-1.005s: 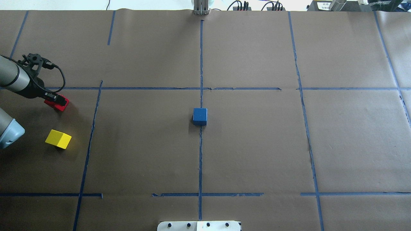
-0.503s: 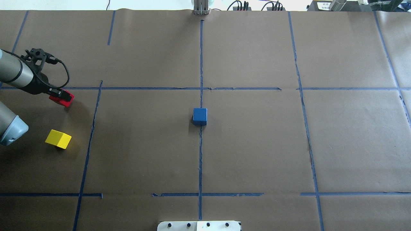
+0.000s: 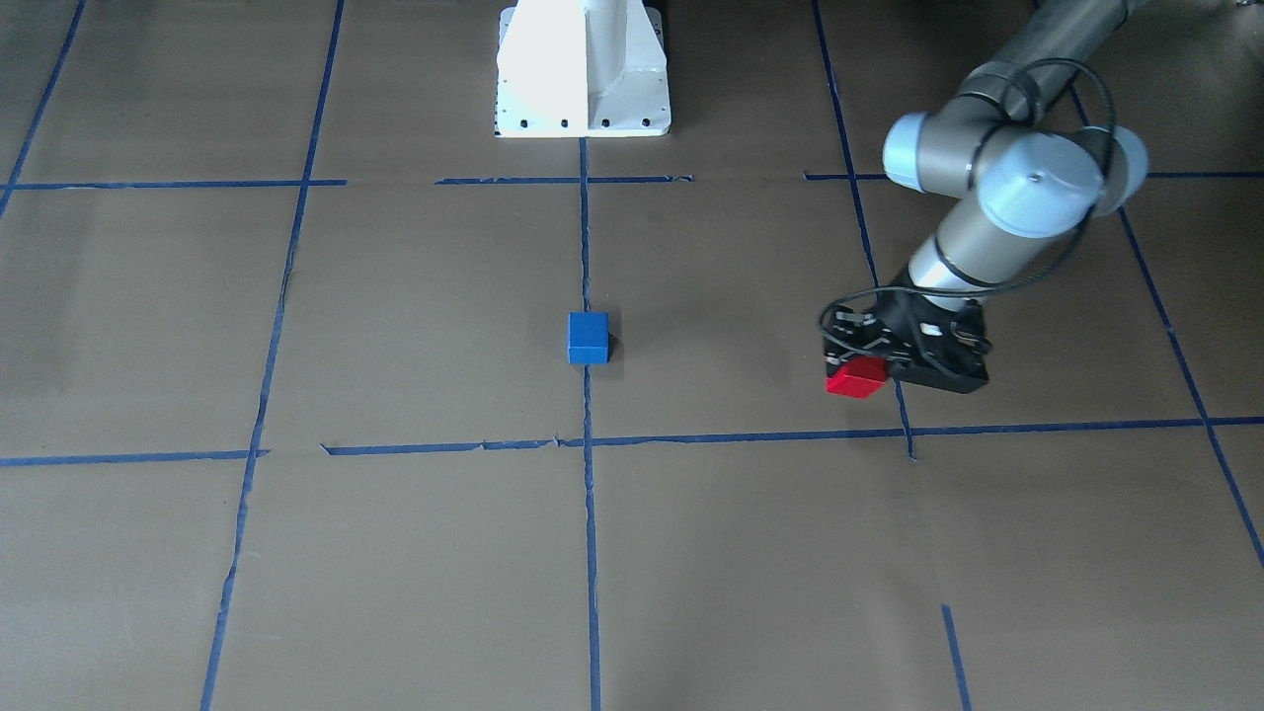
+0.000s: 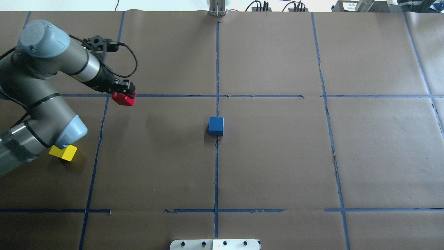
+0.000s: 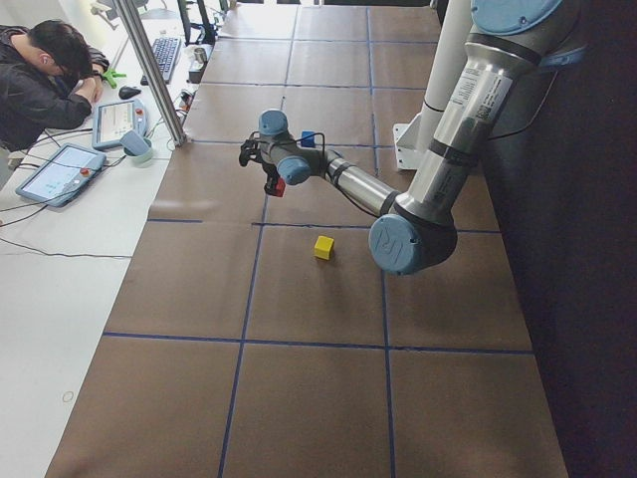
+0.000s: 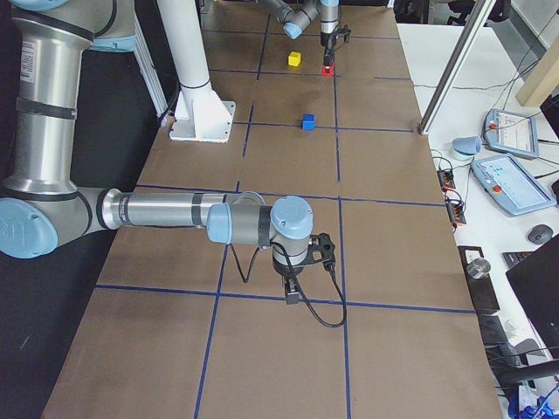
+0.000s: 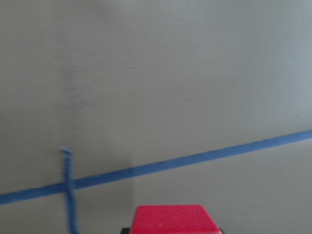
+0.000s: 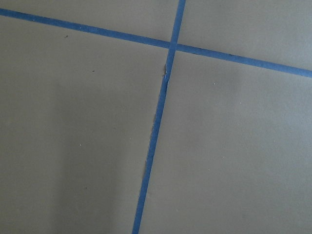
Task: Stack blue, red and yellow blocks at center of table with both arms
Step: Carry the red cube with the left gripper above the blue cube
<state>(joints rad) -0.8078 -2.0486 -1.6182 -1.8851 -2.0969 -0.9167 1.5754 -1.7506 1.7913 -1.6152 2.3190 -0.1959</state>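
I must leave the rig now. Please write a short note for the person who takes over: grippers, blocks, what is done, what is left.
Left gripper: shut on the red block, which appears lifted, on the robot's left of centre.
Right gripper: seen only from the side, so open or shut cannot be told. Its wrist view shows no block.
Blue block: on the table at the centre line.
Yellow block: on the table at far left, untouched.
Done: blue at centre, red grasped.
Left: red onto blue, then yellow on top.

Left arm (image 4: 69, 66) stretches forward, jaws clamped on red block (image 4: 123, 99) (held aloft); right arm (image 6: 166, 211) hovers high above the table.
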